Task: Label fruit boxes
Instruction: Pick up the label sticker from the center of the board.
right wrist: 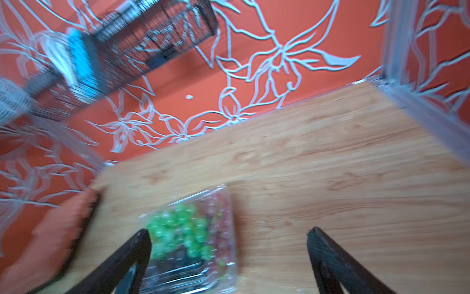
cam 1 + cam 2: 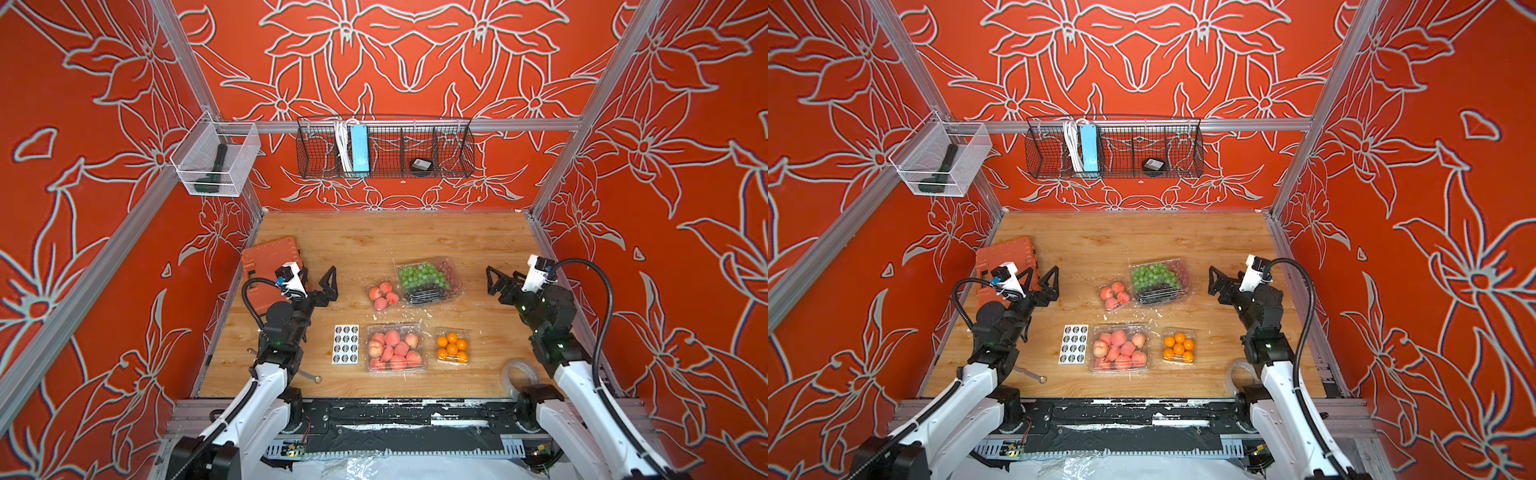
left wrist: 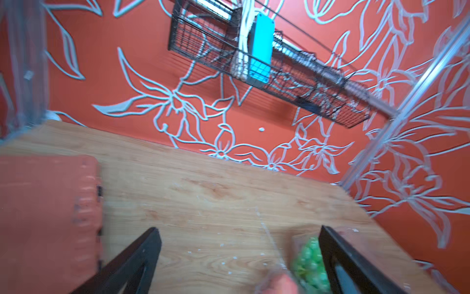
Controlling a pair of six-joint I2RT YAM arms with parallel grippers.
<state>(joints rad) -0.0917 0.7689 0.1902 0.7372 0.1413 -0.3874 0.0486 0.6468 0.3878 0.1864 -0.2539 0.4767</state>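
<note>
The left claw (image 2: 319, 277) and the right claw (image 2: 501, 280) both hang apart and empty above the surface (image 2: 374, 237). The four fruit boxes sit between them: grapes (image 2: 428, 280) and small peaches (image 2: 383, 296) behind; large peaches (image 2: 395, 349) and oranges (image 2: 452, 347) in front. The sticker sheet (image 2: 345, 344) lies flat just beside the large peaches; a claw picking at it would likely drag the whole sheet, or a peeled sticker might cling to the claw; pressing could shove a light box aside.

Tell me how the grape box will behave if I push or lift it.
The grape box is clear, thin-looking plastic, so it will probably flex or dent if squeezed. It looks well filled, so likely heavy for its shell and may sag when lifted. Low and broad on the wooden table, it should slide rather than tip.
</note>
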